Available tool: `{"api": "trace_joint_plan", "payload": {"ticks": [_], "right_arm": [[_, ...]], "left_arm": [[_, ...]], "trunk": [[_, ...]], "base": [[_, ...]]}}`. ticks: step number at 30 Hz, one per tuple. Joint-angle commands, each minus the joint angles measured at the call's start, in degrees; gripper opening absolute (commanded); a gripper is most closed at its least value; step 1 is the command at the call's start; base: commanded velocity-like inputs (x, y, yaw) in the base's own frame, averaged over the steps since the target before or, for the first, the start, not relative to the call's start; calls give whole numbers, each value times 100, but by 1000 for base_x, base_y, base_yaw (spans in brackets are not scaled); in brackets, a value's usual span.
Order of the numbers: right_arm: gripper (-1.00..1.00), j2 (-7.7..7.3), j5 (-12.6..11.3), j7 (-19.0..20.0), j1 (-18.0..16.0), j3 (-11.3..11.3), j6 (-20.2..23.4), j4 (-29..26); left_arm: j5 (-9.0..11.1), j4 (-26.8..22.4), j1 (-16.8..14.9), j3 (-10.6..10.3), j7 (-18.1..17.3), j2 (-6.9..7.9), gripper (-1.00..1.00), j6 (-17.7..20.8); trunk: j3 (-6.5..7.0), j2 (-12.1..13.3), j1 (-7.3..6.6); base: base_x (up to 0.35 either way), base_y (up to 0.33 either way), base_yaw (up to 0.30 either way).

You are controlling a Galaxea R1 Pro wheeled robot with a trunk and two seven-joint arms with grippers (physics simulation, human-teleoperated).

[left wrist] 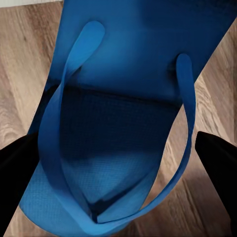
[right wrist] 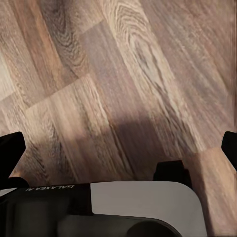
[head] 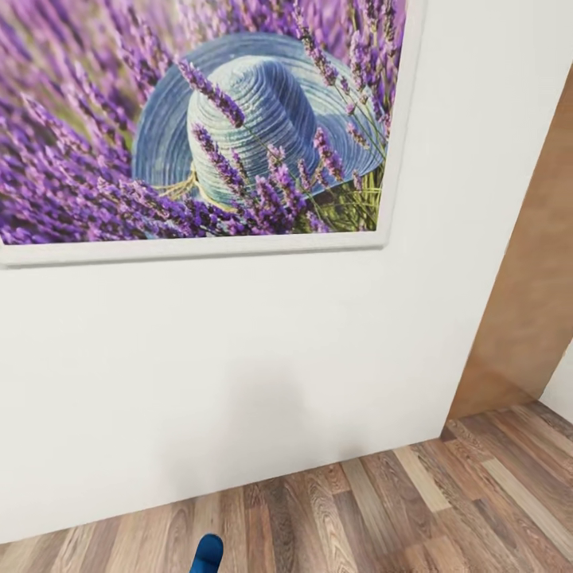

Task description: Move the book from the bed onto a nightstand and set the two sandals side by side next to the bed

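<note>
The head view faces a white wall at close range, with a large white-framed picture of a blue straw hat among purple lavender hanging on it. To the right, a brown wooden panel runs beside the wall's edge, and the striped wood-plank floor spreads along the near edge. At the very near edge of that view, slightly left of centre, the rounded blue tip of a sandal pokes into sight. In the left wrist view, that sandal hangs close to the camera above the floor, sole side away, its blue straps arching over the footbed; the left hand has its dark fingers set on either side of the sandal and is gripping it. In the right wrist view, the right hand hovers over bare planks, its dark fingertips spread wide apart with nothing between them, and part of the robot's white and black body lies below.
</note>
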Motion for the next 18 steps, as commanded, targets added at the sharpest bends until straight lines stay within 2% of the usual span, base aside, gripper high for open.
{"api": "trace_joint_plan", "payload": {"ticks": [1, 18], "right_arm": [[100, 2, -58, 32, -4, -27, 57, -2], [100, 2, -58, 30, -4, -27, 57, -2]], "left_arm": [[-57, 2, -5, 49, -20, 2, -100, -22], [-57, 2, -6, 50, -20, 2, -100, -24]], "trunk": [[-6, -3, 0], [-6, -3, 0]], "base": [[1, 0, -275], [0, 0, -266]]}}
